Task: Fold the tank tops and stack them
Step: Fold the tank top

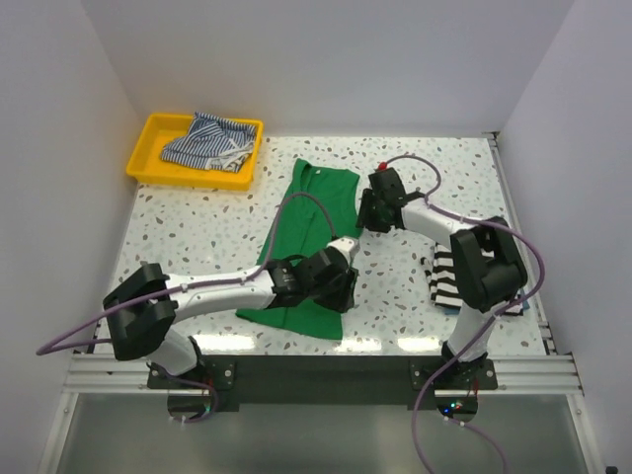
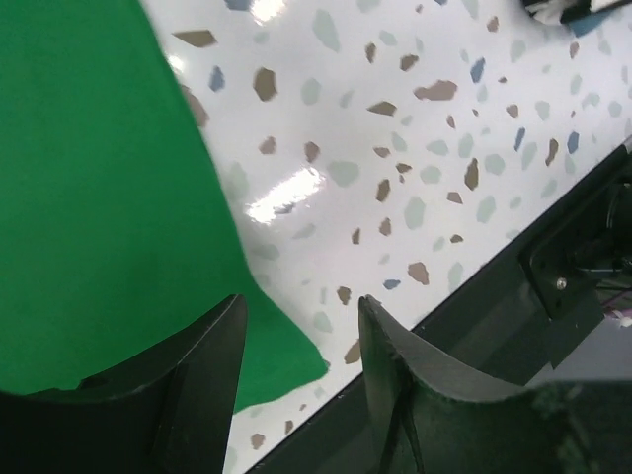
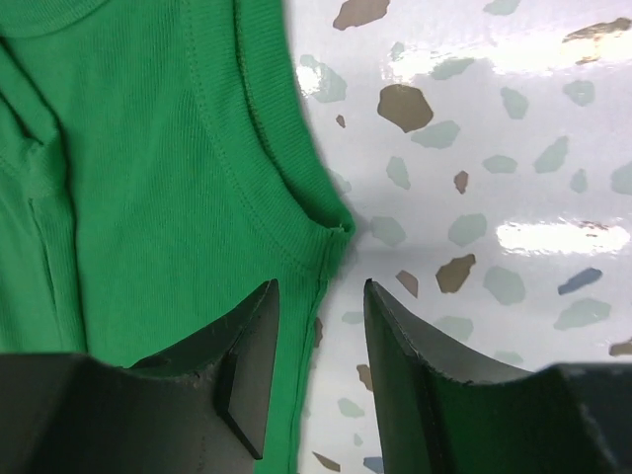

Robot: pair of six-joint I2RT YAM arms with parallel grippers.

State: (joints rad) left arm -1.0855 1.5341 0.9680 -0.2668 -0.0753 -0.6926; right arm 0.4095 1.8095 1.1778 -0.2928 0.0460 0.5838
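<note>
A bright green tank top (image 1: 311, 232) lies spread flat in the middle of the table. My left gripper (image 1: 341, 288) hovers over its near right corner; in the left wrist view the jaws (image 2: 301, 311) stand open with that green corner (image 2: 286, 360) below them. My right gripper (image 1: 367, 209) is at the top's right edge below the armhole; its jaws (image 3: 319, 288) are open and straddle the side seam of the green cloth (image 3: 148, 197). A thin blue-and-white striped top (image 1: 207, 141) lies crumpled in the tray. A black-and-white striped top (image 1: 442, 281) lies at the right, partly hidden by my right arm.
The yellow plastic tray (image 1: 148, 163) stands at the back left corner. The table's near edge with its dark rail (image 2: 553, 257) runs just beyond my left gripper. White walls close in the back and both sides.
</note>
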